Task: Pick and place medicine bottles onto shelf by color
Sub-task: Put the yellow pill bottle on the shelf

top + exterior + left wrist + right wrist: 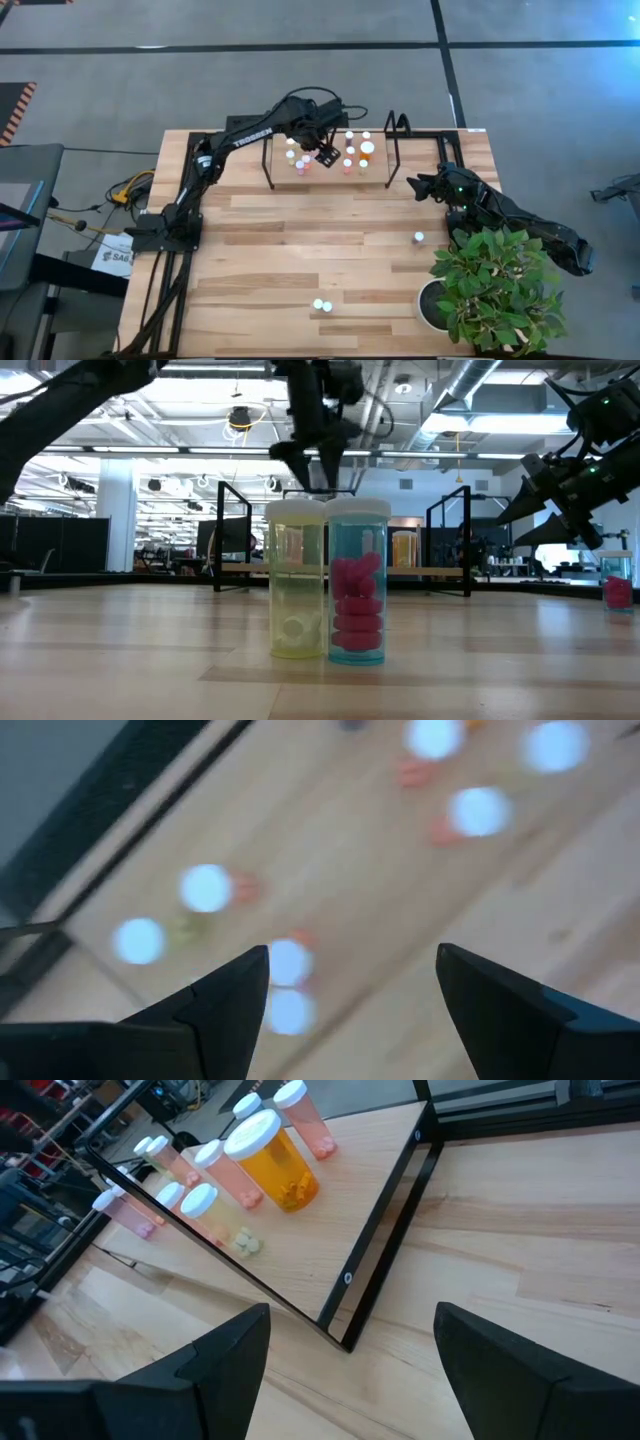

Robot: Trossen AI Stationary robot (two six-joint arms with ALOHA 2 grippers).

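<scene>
Your left gripper hangs over the shelf, among the medicine bottles already standing there. In the left wrist view its fingers stand wide apart with nothing between them, only blurred white caps on the board underneath. It touches nothing that you can see.

Your right gripper waits just off the shelf's 3 o'clock end, pointing toward 9 o'clock. Its fingers also stand wide and empty, framing the black corner of the shelf and, beyond it, the orange large-capped bottle and the pink ones beside it.

What the coming move turns on is the loose stock. In the high view, 1 bottle stands alone at about 6 o'clock from the right gripper, near it and just beside the plant. A pair of bottles stands well apart toward the table's front edge, roughly 6 o'clock from the left gripper. In the low view that pair reads as a yellowish bottle touching a pink-filled one. All stand upright, long axis vertical, caps up.

The right arm looks much the nearer to the lone bottle, so a descent from above with jaws astride the cap seems likeliest.
</scene>
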